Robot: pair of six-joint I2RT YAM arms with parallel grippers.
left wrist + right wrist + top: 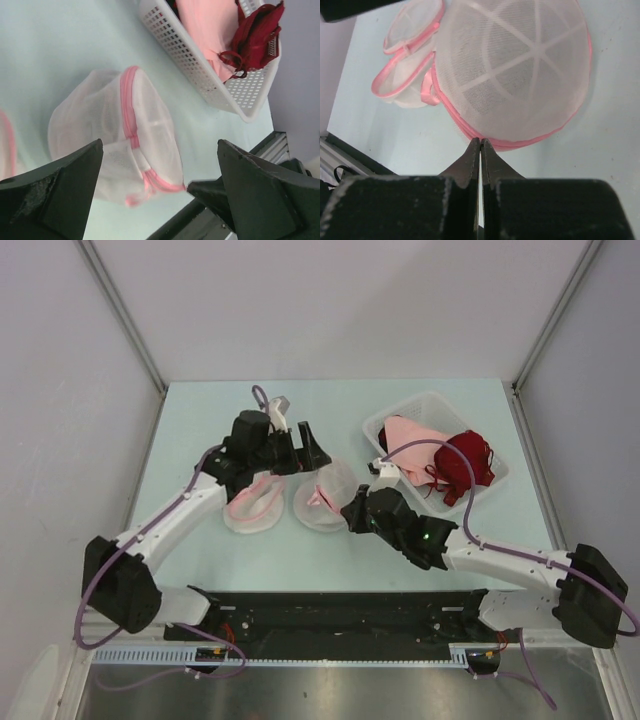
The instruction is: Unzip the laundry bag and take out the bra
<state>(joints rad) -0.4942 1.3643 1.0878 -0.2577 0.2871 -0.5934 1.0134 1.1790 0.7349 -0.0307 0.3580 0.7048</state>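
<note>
Starting at the left, we see the left hand (300,454) hovering spread wide and gripping nothing, just behind the laundry bag (322,502). The bag is held up off the pale bench (190,420) by the right hand, between the two hands, as two pink-trimmed white mesh domes side by side and touching; we cannot tell what the mesh holds. The right hand (480,144) is pressed together, its tips at the pink trim on the near edge of the right dome. Farther right, a white slotted basket (497,480) holds a pale pink garment (405,435) and a dark red garment (470,458).
</note>
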